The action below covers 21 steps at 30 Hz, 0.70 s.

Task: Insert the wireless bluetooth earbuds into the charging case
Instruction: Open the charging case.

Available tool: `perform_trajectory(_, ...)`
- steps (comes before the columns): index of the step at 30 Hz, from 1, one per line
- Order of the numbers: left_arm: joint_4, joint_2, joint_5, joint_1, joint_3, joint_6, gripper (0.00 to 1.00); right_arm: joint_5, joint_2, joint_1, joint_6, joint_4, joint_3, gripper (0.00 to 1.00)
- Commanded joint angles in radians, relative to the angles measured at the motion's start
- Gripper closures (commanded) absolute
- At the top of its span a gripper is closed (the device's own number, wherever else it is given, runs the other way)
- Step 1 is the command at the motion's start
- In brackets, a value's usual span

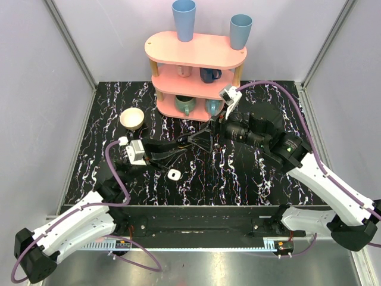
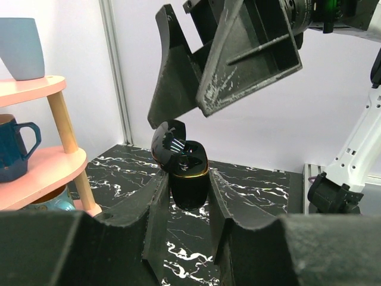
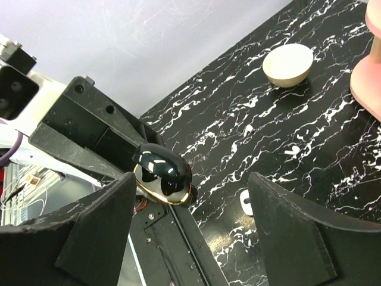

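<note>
The charging case point(image 2: 186, 170), a glossy black shell with a gold rim and its lid hinged open, is held upright in the clenched left gripper point(image 2: 188, 189), raised above the middle of the surface point(image 1: 250, 179). Treat the case as light, rigid and slippery. Grip the lower body on its sides, never the lid, which is probably the weakest part. The left arm reaches in low from the near left corner. The right gripper point(image 3: 193, 185) hangs just above the case, angled down, jaws spread wide and carrying nothing. You cannot pick out the earbuds with certainty.

A cream bowl point(image 1: 131, 117) sits on the black marbled table point(image 1: 250, 179); two blue cups point(image 1: 184, 19) top a pink shelf point(image 1: 196, 50).
</note>
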Motion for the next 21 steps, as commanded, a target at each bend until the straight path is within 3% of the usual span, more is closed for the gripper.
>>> perform_trajectory(1,0.041,-0.020,-0.047,-0.004,0.013,0.029,1.00,-0.052,-0.001,0.004,-0.014,-0.020,0.027,0.18)
perform_trajectory(9,0.042,-0.006,-0.012,-0.004,0.024,0.027,1.00,-0.082,0.011,0.004,0.003,-0.007,0.009,0.24)
perform_trajectory(21,0.025,0.019,0.082,-0.005,0.062,0.006,1.00,-0.096,0.040,0.004,-0.024,0.017,0.007,0.26)
